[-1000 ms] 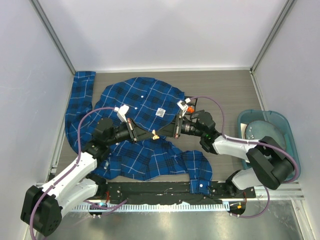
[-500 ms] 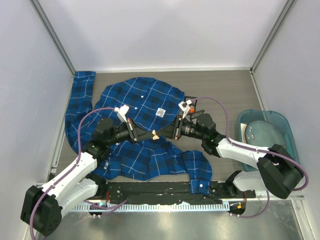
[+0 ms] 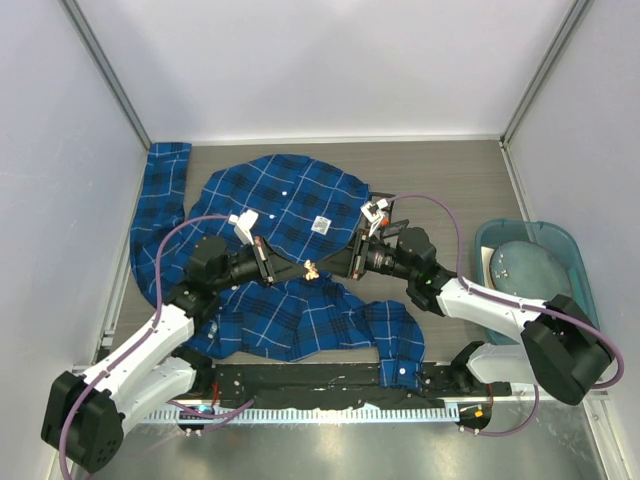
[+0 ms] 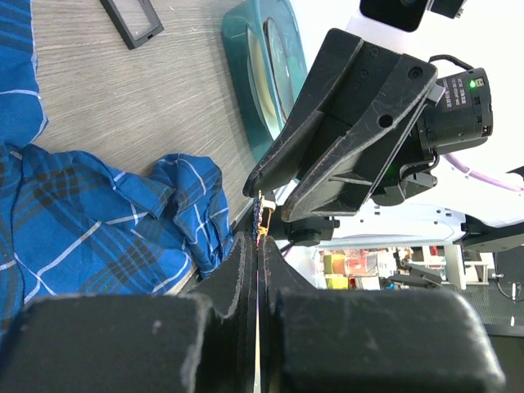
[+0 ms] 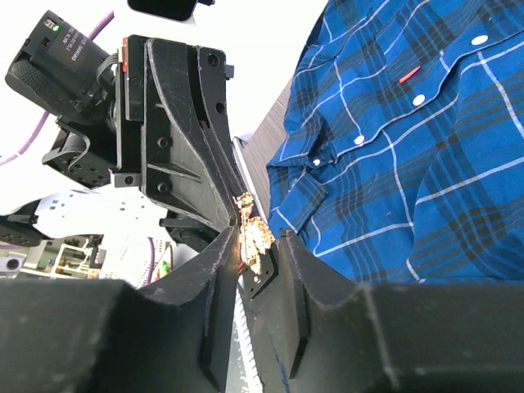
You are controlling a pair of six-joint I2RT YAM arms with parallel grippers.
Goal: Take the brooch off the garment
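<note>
The blue plaid garment lies spread flat on the table, and also shows in the left wrist view and the right wrist view. The small gold brooch hangs in the air above the shirt's lower part, between the two grippers. My left gripper is shut on the brooch, seen edge-on at its tips. My right gripper faces it tip to tip. Its jaws stand slightly apart around the brooch, which rests against one finger.
A teal bin holding a round lid stands at the right edge of the table, also in the left wrist view. A small black rectangular frame lies on the bare wood. White walls enclose the back and sides.
The right arm's elbow and forearm have swung to the right and its gripper has drawn back slightly. The left arm and the brooch have stayed put.
</note>
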